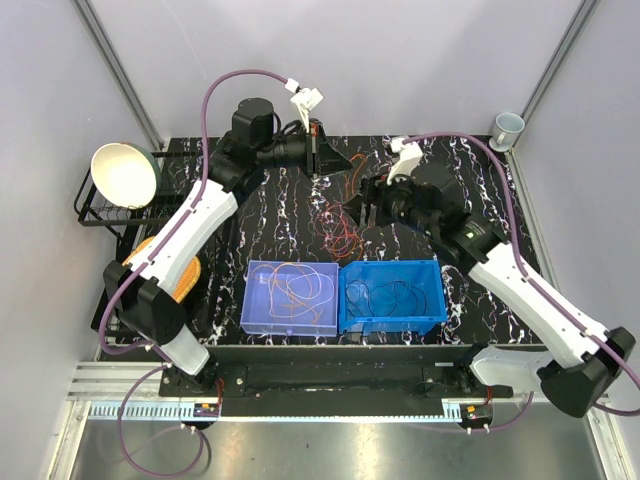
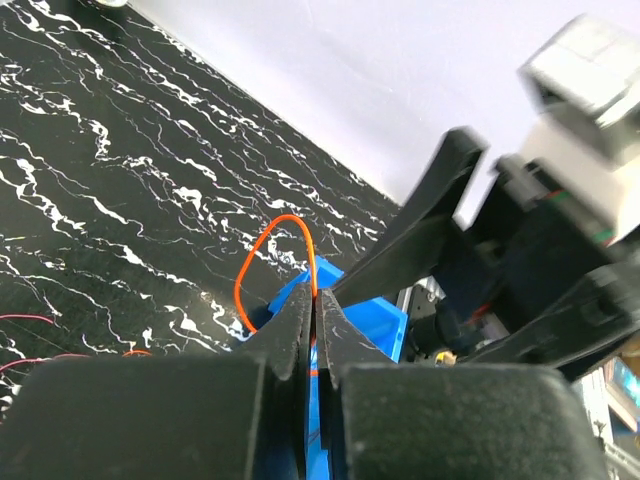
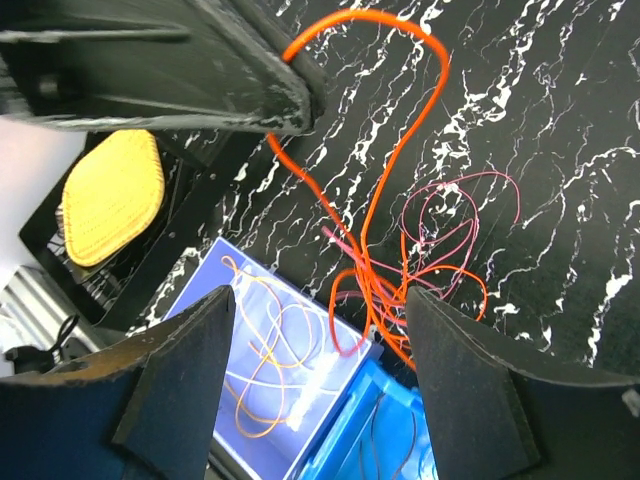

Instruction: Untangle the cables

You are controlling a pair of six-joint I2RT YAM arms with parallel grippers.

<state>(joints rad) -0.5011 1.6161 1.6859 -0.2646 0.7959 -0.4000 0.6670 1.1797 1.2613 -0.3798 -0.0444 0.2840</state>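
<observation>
A tangle of orange and red cables (image 1: pixel 340 225) lies on the black marbled table behind the two bins. My left gripper (image 1: pixel 318 160) hangs above the table's far middle, shut on one orange cable (image 2: pixel 275 258) that loops out of its closed fingertips. In the right wrist view the same orange cable (image 3: pixel 385 150) runs down from the left gripper's fingers (image 3: pixel 230 85) into the tangle (image 3: pixel 420 265), mixed with thin pink-red cables (image 3: pixel 470 205). My right gripper (image 1: pixel 372 205) hovers just right of the tangle; the right gripper (image 3: pixel 320 295) is open, with nothing between its fingers.
A pale blue bin (image 1: pixel 252 300) holds orange and white cables. Beside it a blue bin (image 1: pixel 440 290) holds dark cables. A white bowl (image 1: pixel 125 175) sits on a black rack at the left, a yellow pad (image 3: pixel 110 195) below it. A cup (image 1: pixel 508 127) stands at the far right.
</observation>
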